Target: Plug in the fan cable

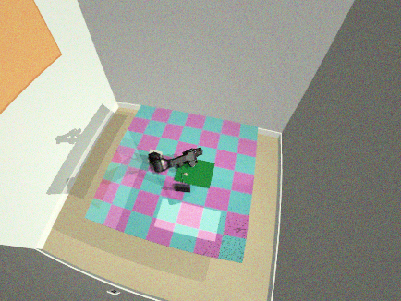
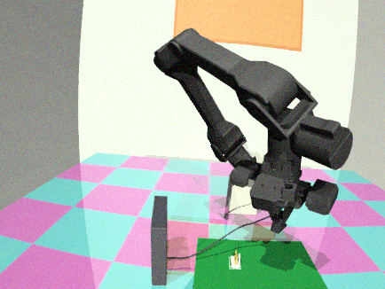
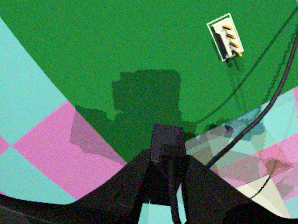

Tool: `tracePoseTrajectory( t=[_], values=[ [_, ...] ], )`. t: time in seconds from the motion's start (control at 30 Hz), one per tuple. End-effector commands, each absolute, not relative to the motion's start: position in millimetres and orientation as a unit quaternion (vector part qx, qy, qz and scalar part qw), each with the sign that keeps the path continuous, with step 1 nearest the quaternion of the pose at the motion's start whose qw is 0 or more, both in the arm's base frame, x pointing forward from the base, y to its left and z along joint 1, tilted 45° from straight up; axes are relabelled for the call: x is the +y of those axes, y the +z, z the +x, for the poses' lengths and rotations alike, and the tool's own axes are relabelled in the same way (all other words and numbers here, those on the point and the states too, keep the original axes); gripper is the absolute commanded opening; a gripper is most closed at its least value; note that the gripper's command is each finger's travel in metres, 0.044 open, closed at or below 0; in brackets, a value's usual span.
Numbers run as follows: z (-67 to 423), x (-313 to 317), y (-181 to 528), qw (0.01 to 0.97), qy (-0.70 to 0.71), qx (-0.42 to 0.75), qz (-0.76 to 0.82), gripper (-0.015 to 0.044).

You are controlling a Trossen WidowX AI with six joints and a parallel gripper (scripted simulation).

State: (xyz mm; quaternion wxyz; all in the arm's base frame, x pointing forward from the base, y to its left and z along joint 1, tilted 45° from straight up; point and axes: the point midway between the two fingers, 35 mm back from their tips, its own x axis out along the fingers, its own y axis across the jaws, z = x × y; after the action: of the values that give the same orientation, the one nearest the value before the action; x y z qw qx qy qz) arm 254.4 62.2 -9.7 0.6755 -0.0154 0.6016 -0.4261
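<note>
The hand (image 3: 166, 163) is nearly closed on the small dark plug (image 3: 166, 141), above the flat green board (image 3: 100, 43). The white four-pin header (image 3: 226, 36) lies at one o'clock. The plug looks light and rigid with a limp cable trailing; gripping its flat sides seems best.

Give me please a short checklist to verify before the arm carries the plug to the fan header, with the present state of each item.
1. Plug held in the gripper: ok, the fingers are shut on it.
2. Plug lifted off the board: ok, it hangs above the green surface in the exterior view.
3. Fan header free of obstruction: ok, its pins stand uncovered.
4. Plug above the header: not ok, the header lies off to the upper right in the wrist view.
5. Cable free of snags: cannot tell; it runs from the fan across the board edge.
6. Plug orientation matching the pins: cannot tell.
</note>
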Motion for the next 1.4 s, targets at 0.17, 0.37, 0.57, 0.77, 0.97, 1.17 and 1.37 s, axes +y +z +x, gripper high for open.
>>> tracePoseTrajectory(
  t=[0.17,0.37,0.57,0.77,0.97,1.17,1.37],
  values=[
    [253.4,69.3,-2.9,0.679,-0.401,0.614,-0.043,0.0000],
    [251.5,70.4,-4.2,0.678,-0.338,0.641,-0.121,0.0000],
    [249.7,71.5,-5.5,0.669,-0.273,0.662,-0.199,0.0000],
    [247.9,72.5,-6.7,0.651,-0.208,0.676,-0.276,0.0000],
    [246.2,73.6,-7.8,0.624,-0.142,0.683,-0.351,0.0000],
    [244.4,74.6,-8.8,0.589,-0.076,0.684,-0.423,0.0000],
    [242.7,75.6,-9.7,0.546,-0.012,0.678,-0.492,0.0000]
  ],
)
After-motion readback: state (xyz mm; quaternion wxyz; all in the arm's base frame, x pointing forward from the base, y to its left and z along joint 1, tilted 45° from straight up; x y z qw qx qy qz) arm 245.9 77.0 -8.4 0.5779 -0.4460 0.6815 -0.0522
